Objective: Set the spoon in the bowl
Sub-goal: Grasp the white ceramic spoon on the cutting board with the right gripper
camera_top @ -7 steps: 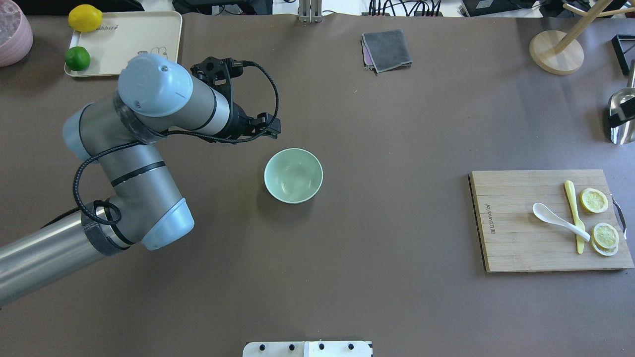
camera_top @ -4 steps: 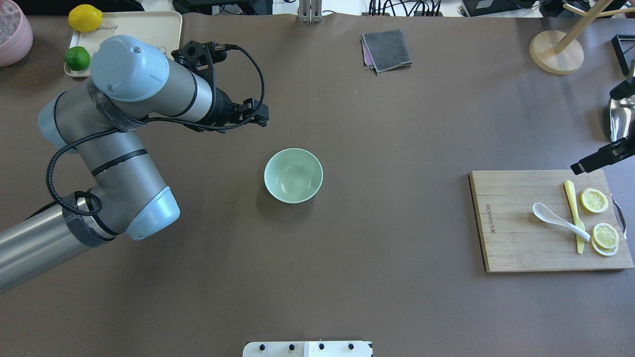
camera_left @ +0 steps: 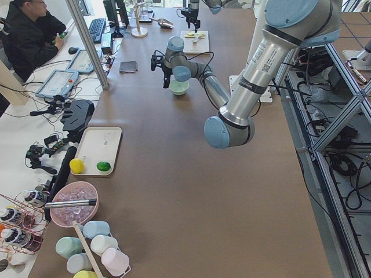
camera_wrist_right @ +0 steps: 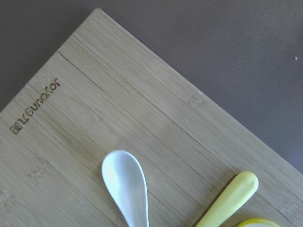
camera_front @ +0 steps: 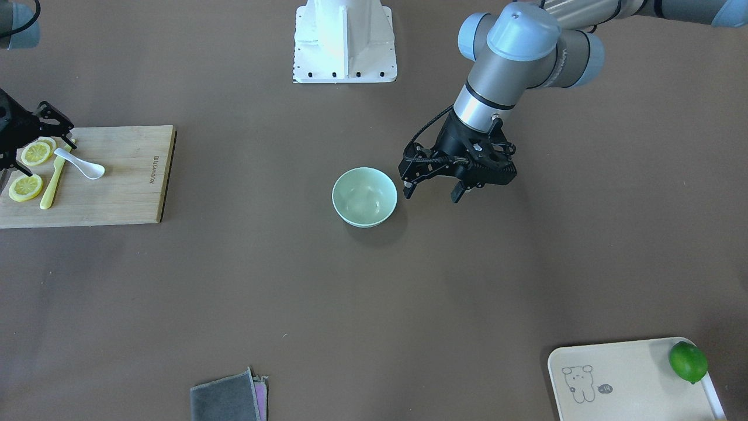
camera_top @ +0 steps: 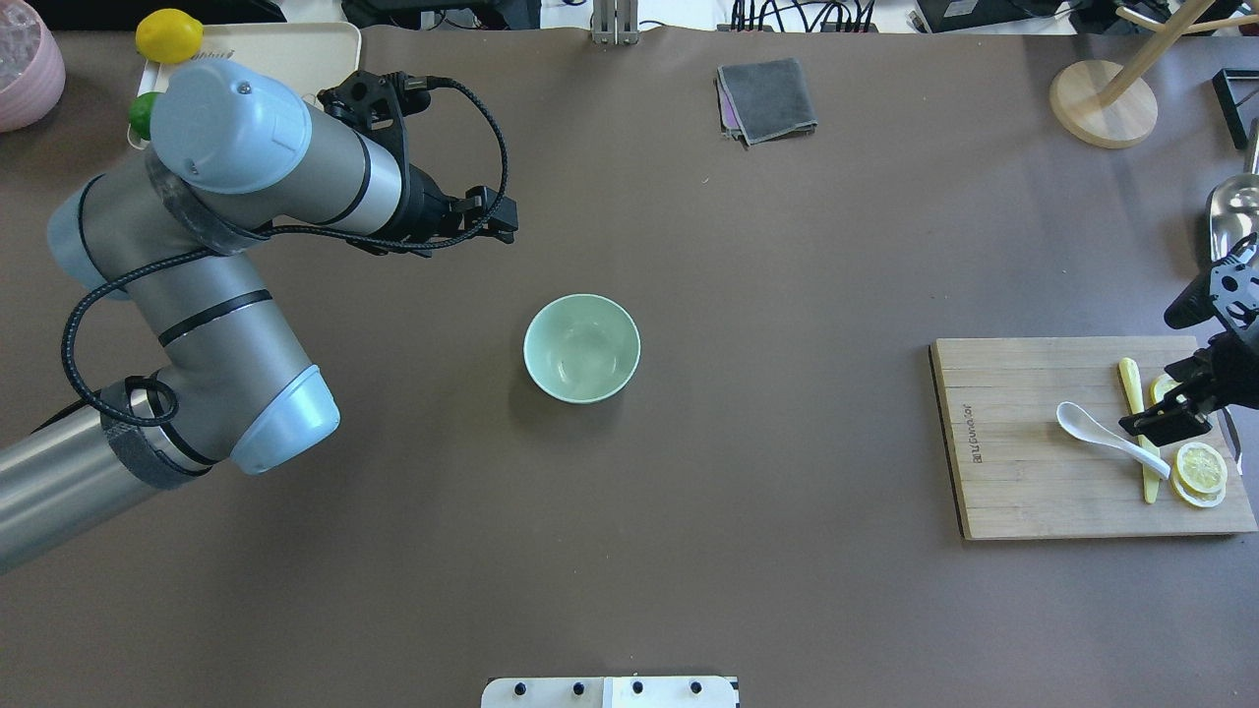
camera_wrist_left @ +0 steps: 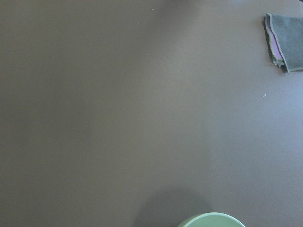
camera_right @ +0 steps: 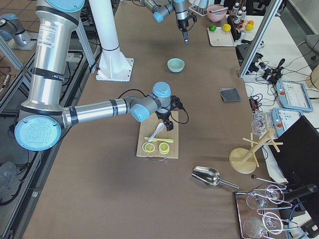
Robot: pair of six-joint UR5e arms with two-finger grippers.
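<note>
The white spoon [camera_top: 1107, 436] lies on the bamboo cutting board [camera_top: 1023, 482] at the right, scoop to the left, its handle crossing a yellow knife. It also shows in the right wrist view [camera_wrist_right: 127, 182] and the front view [camera_front: 83, 166]. The mint-green bowl [camera_top: 581, 348] stands empty at mid-table. My right gripper [camera_top: 1169, 413] hovers open over the board's right part, just above the spoon's handle; in the front view [camera_front: 47, 153] its fingers stand apart. My left gripper [camera_front: 432, 193] is open and empty, beside the bowl [camera_front: 364, 196] and apart from it.
A yellow knife [camera_top: 1131, 383] and lemon slices [camera_top: 1200, 467] share the board. A grey cloth [camera_top: 767, 98] lies at the back. A cream tray [camera_top: 285, 54] with a lemon and a lime is back left. A wooden stand [camera_top: 1102, 103] and a metal scoop [camera_top: 1229, 211] are back right.
My right gripper has come in from the right edge and moved down over the board near the spoon. My left arm has drawn back and left, away from the bowl.
</note>
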